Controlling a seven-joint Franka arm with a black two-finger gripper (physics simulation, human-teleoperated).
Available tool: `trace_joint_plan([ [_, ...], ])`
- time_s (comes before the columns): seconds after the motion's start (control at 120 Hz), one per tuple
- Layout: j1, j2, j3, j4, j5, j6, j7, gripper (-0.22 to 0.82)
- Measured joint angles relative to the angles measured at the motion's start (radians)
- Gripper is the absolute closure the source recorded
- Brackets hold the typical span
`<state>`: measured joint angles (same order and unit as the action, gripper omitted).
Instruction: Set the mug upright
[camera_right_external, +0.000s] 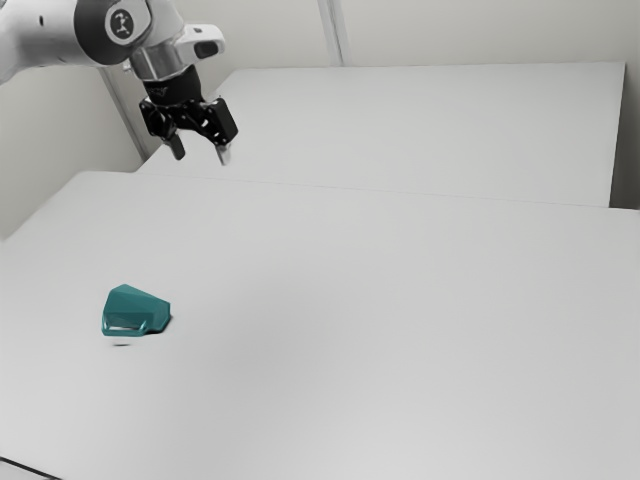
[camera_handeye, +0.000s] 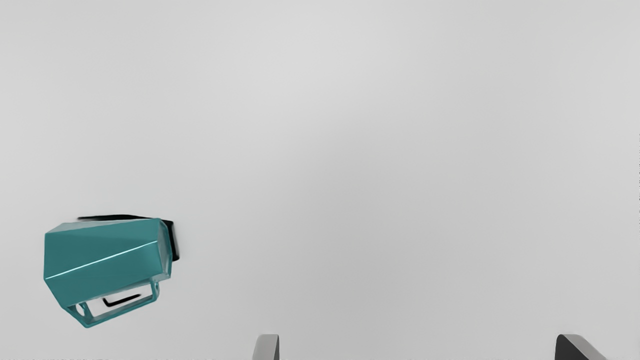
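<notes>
High over the table hangs the black gripper (camera_right_external: 200, 152), in the exterior view's upper left, its two fingers apart and nothing between them. The teal, faceted mug (camera_right_external: 136, 311) lies on its side on the table, well below the hand, toward the exterior view's lower left. In the wrist view the mug (camera_handeye: 102, 262) shows its angular handle sticking out from its side; it lies off to one side of the open gripper (camera_handeye: 417, 347), clear of both fingertips.
The white table (camera_right_external: 380, 330) stretches across the exterior view. Behind it are a pale raised panel (camera_right_external: 420, 130) and light walls. A thin dark line (camera_right_external: 30, 468) crosses the exterior view's lower left corner.
</notes>
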<state>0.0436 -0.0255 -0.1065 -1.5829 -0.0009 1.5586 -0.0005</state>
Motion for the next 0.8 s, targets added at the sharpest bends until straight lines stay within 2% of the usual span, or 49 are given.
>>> trace_joint_plan([
  [0.2,0.066,-0.078,-0.001,-0.165,-0.101,0.029,0.037,0.00],
  [0.4,0.177,-0.134,0.002,-0.317,-0.205,0.094,0.196,0.00],
  [0.8,0.435,-0.125,0.003,-0.484,-0.351,0.153,0.575,0.00],
])
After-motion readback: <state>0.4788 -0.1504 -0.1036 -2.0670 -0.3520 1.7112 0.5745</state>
